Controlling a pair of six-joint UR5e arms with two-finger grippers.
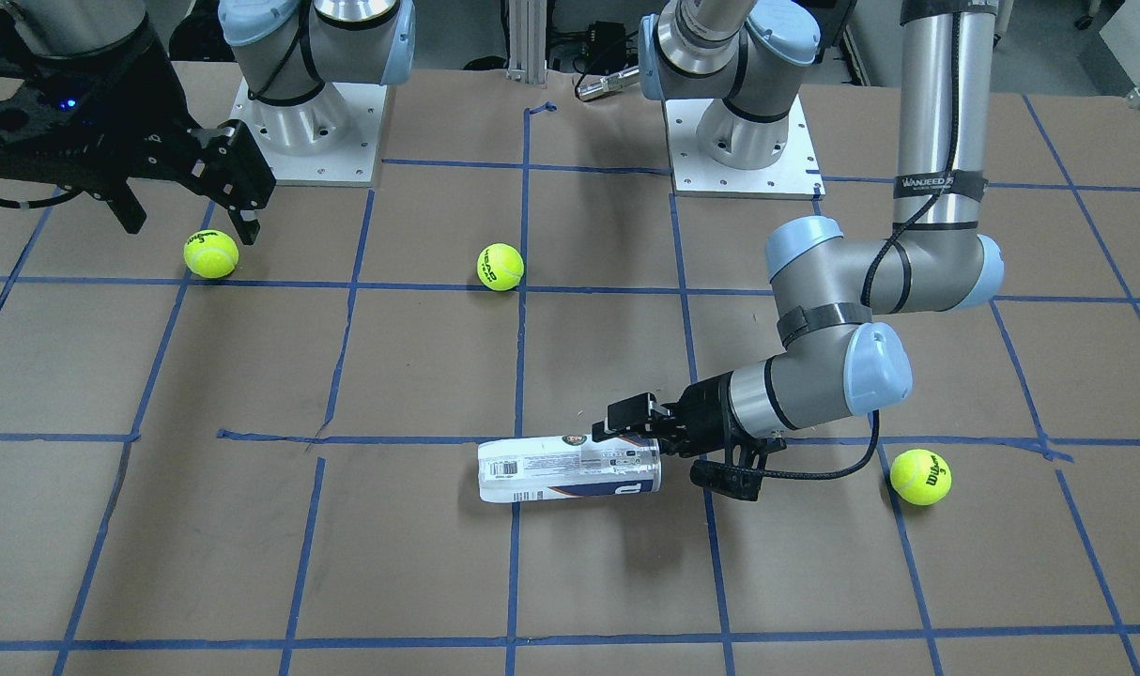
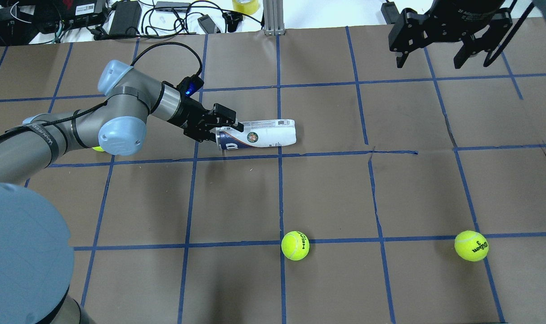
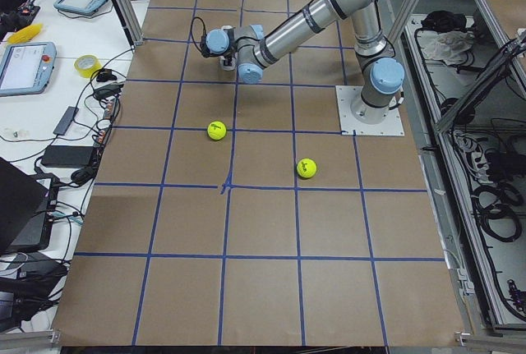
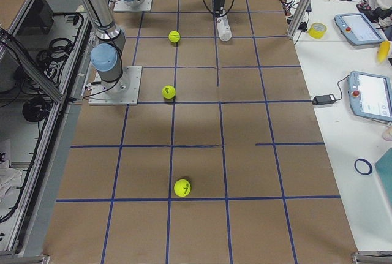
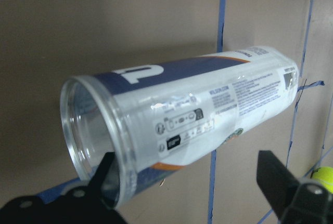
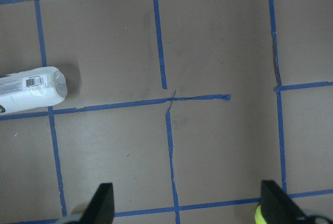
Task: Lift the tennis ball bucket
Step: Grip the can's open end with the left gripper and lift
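The tennis ball bucket point(image 1: 561, 468) is a clear can with a white and navy label. It lies on its side on the brown paper table; it also shows in the overhead view point(image 2: 259, 133) and small in the exterior right view point(image 4: 224, 30). My left gripper point(image 1: 640, 437) is open at the can's open end point(image 5: 99, 130). One finger point(image 5: 104, 177) is at the rim and the other point(image 5: 281, 182) stands off to the side of the can. My right gripper point(image 2: 429, 58) is open and empty, high over the far table corner, away from the can.
Five yellow-green tennis balls lie on the table, among them one point(image 1: 211, 254) below my right gripper, one point(image 1: 500, 267) mid-table, one point(image 1: 920, 476) beside my left arm. Blue tape lines grid the paper. The arm bases point(image 1: 739, 141) stand at the robot side.
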